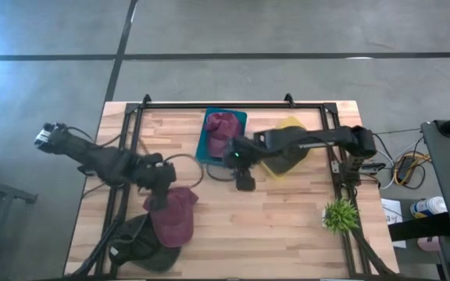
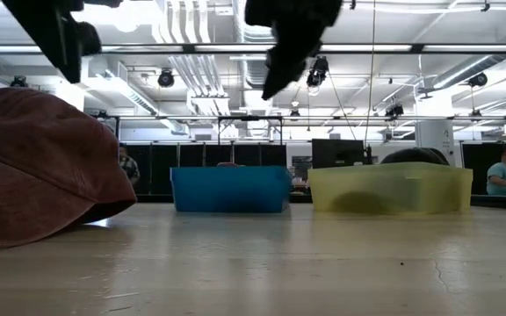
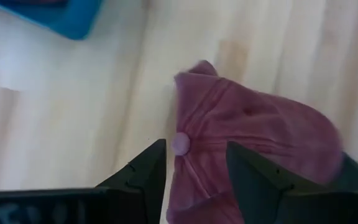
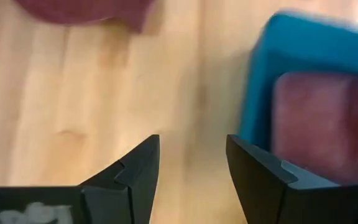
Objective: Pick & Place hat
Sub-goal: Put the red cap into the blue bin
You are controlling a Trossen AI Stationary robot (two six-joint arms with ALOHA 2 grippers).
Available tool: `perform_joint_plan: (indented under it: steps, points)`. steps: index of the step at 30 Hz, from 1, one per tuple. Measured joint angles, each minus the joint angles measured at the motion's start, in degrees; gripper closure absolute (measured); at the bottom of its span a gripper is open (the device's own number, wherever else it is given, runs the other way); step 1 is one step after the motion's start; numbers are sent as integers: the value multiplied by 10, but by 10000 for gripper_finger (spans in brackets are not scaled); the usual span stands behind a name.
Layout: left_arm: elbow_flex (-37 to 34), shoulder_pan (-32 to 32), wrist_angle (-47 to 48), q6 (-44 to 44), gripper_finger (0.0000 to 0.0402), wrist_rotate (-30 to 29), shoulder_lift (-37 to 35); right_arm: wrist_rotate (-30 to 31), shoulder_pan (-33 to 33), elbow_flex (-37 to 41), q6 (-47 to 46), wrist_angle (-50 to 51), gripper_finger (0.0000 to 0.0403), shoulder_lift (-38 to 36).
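A maroon cap [image 1: 175, 219] [image 2: 33, 167] [image 3: 253, 130] lies crown up on the wooden table, partly over a dark cap [image 1: 137, 247]. My left gripper [image 1: 158, 195] [image 2: 60, 35] [image 3: 194, 165] hangs open above the maroon cap's far end, its fingers either side of the crown's button [image 3: 180, 143], clear of it. My right gripper [image 1: 244, 182] [image 2: 292, 39] [image 4: 191, 168] is open above bare table, just near of the blue bin [image 1: 209, 144] [image 4: 303, 43]. A second maroon cap [image 1: 223, 129] [image 4: 322, 118] lies in that bin.
A yellow bin [image 1: 287, 152] [image 2: 389, 189] stands right of the blue bin [image 2: 229, 189] at the table's far side. A small green plant [image 1: 340, 215] sits near the right edge. A black frame [image 1: 209, 104] borders the table. People show in the room beyond.
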State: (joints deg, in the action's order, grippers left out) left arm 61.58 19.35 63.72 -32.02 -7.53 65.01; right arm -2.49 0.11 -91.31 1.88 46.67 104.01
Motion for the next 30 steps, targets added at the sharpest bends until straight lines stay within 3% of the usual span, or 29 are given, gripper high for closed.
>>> perform_joint_plan:
  steps: [6,13,21,28,30]
  points:
    - [0,-187,-15,126,241,222,12,-14,61,103,-105,-45,220,-48]
    - [-6,-358,-10,205,241,383,48,-11,101,176,-204,-92,220,-73]
    - [-77,-374,-3,222,241,540,112,-3,121,207,-258,-116,220,-85]
    - [-114,-372,-9,237,241,566,127,6,121,210,-266,-131,220,-85]
    - [-118,-372,-10,255,241,550,126,11,121,210,-269,-133,220,-85]
